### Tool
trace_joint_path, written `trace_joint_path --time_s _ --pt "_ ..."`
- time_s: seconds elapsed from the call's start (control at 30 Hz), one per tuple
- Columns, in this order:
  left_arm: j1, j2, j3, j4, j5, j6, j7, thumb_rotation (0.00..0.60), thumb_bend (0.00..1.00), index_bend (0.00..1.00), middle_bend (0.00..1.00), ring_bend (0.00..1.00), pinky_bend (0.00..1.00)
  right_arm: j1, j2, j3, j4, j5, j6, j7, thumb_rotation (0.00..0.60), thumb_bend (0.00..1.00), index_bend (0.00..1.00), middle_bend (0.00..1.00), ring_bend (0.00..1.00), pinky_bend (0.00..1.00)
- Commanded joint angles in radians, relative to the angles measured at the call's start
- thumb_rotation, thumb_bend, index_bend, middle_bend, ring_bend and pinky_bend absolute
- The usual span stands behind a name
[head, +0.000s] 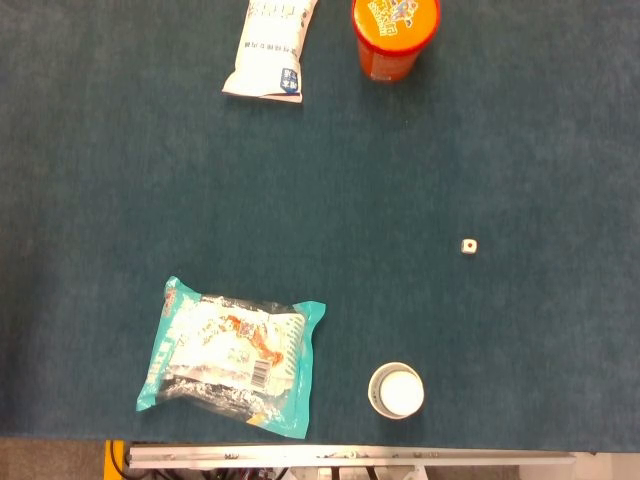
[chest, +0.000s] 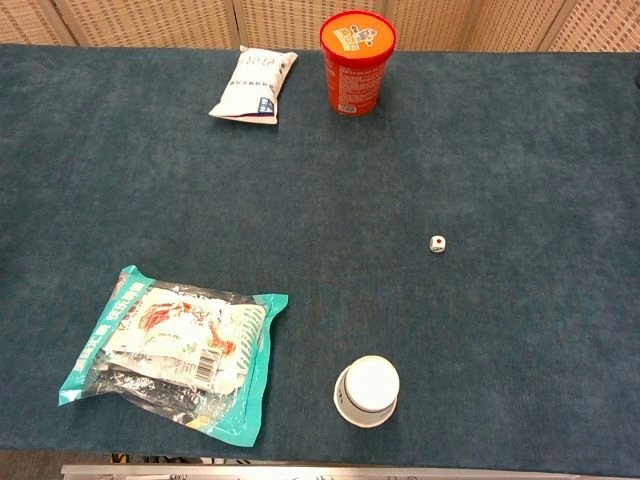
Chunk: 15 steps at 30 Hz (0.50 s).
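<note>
Neither hand shows in the head view or the chest view. On the dark teal table cloth (head: 400, 170) (chest: 480, 140) lies a teal and silver snack packet (head: 233, 356) (chest: 175, 351) near the front left. A small white paper cup (head: 396, 390) (chest: 367, 390) stands upside down near the front edge. A tiny white die (head: 468, 246) (chest: 437, 244) with a red dot on top sits alone right of centre. At the back stand an orange lidded tub (head: 394, 35) (chest: 356, 61) and, to its left, a white pouch (head: 272, 48) (chest: 254, 83) lying flat.
The table's metal front edge (head: 350, 457) (chest: 300, 469) runs along the bottom of both views. A woven panel wall (chest: 150, 20) stands behind the table in the chest view.
</note>
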<state>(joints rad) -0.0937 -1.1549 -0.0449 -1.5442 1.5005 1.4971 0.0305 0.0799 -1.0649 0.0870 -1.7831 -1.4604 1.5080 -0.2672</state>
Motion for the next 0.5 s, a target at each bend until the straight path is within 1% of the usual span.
trace_joint_path --time_s 0.03,0.5 --pt "0.0 0.0 0.001 0.001 0.0 -0.001 0.0 0.6 0.46 0.45 0.53 0.35 0.44 0.0 0.0 0.0 0.001 0.001 -0.001 0.001 0.6 0.03 0.0 0.43 0.47 0.64" --pt "-0.003 -0.001 0.001 0.0 -0.001 -0.006 0.006 0.6 0.46 0.45 0.53 0.35 0.44 0.002 0.005 0.003 -0.001 -0.001 -0.005 0.002 0.6 0.03 0.0 0.43 0.47 0.64"
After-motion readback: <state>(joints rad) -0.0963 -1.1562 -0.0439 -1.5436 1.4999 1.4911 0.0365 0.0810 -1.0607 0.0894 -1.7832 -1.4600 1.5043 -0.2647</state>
